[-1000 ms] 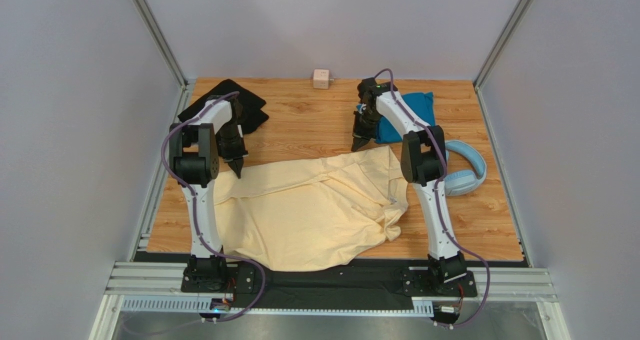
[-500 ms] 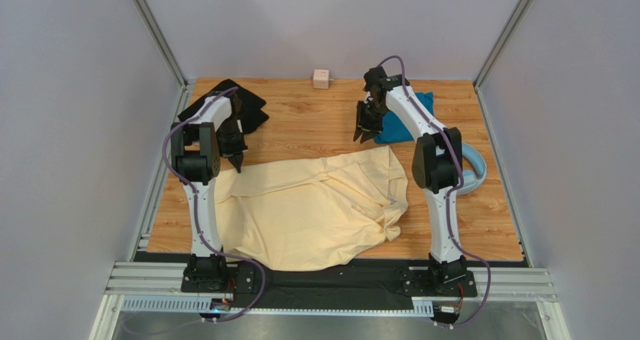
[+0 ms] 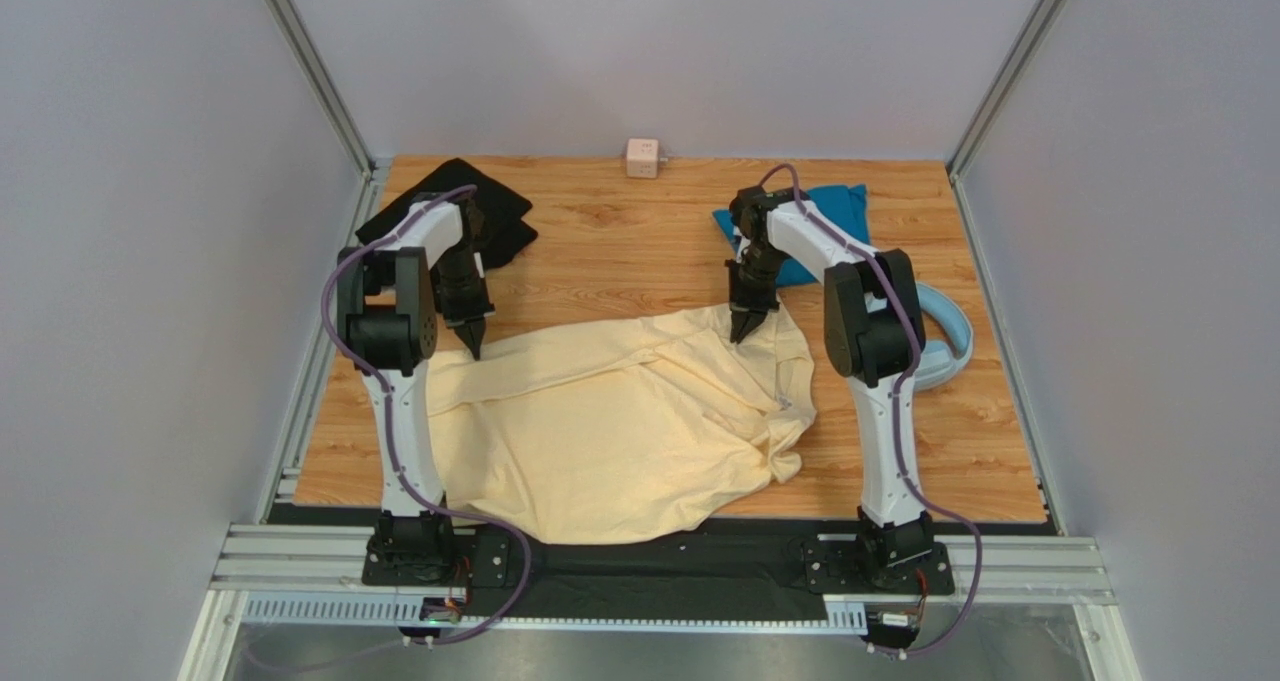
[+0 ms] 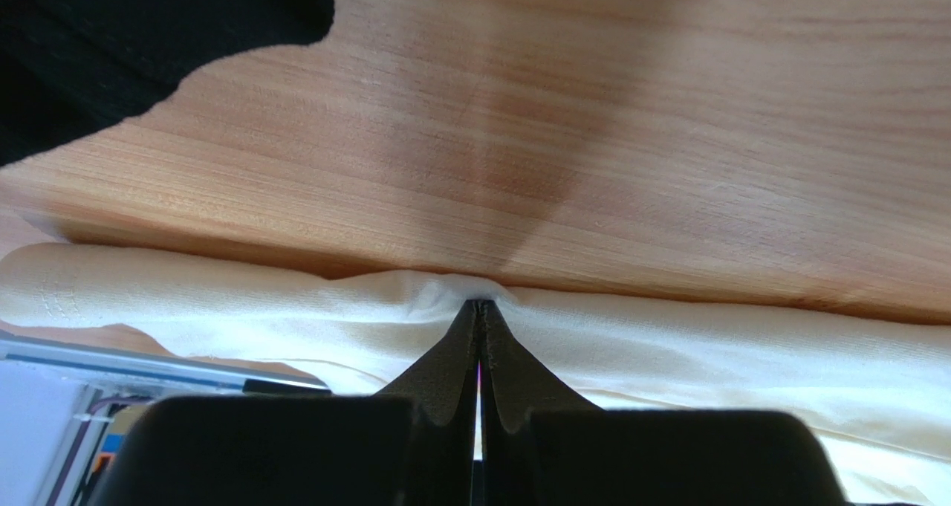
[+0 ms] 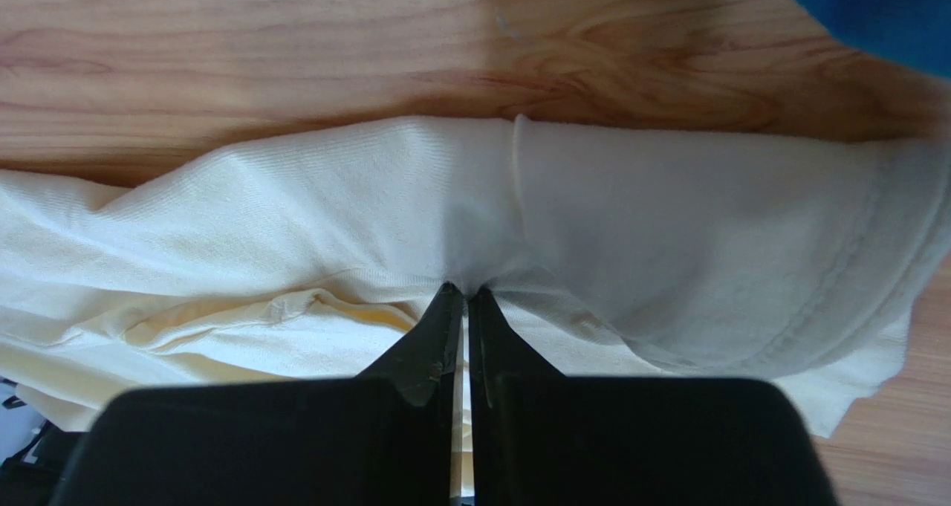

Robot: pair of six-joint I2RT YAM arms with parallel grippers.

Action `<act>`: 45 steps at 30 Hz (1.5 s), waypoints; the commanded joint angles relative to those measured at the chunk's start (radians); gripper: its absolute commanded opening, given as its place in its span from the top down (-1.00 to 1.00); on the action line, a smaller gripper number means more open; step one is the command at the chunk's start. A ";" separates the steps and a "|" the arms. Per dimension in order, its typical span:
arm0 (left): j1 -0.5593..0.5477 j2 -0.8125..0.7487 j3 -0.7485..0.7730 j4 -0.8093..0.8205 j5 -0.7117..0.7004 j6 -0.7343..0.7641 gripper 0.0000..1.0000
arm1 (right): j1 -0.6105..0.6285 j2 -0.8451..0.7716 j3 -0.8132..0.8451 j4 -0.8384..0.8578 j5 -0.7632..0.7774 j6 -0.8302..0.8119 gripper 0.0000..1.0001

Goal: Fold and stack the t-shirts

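Top external: how do both arms stand?
— Reaching forward, wrists bent down. The left gripper (image 3: 472, 339) and right gripper (image 3: 741, 329) each pinch the far edge of the cream shirt (image 3: 631, 426), which is spread over the table's near half.
— Counts?
— Three shirts: cream; black shirt (image 3: 451, 201), far-left corner; teal shirt (image 3: 834, 209), far-right corner. One headphones (image 3: 939, 344), right edge. One pink cube (image 3: 643, 158), far edge.
— Surface?
— Wood-grain table (image 3: 631, 239), grey walls (image 3: 646, 51).
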 commanded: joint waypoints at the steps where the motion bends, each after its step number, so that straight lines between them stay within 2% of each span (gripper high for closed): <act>1: 0.005 -0.034 -0.019 0.030 -0.033 0.010 1.00 | 0.002 0.081 0.039 0.001 -0.015 -0.013 1.00; 8: 0.069 -0.019 -0.004 0.027 0.004 -0.014 1.00 | 0.036 0.185 0.243 -0.028 -0.055 -0.007 1.00; 19: 0.073 0.061 0.128 -0.028 0.023 -0.045 1.00 | 0.048 0.292 0.446 -0.005 -0.092 0.070 1.00; 27: 0.071 0.139 0.235 -0.065 0.016 -0.057 1.00 | 0.026 0.312 0.501 0.053 -0.064 0.140 1.00; 35: 0.073 0.126 0.220 -0.035 0.011 -0.079 1.00 | -0.015 0.305 0.498 0.079 0.003 0.183 1.00; 45: 0.073 0.204 0.383 -0.082 0.011 -0.097 1.00 | -0.049 0.294 0.500 0.136 -0.006 0.205 1.00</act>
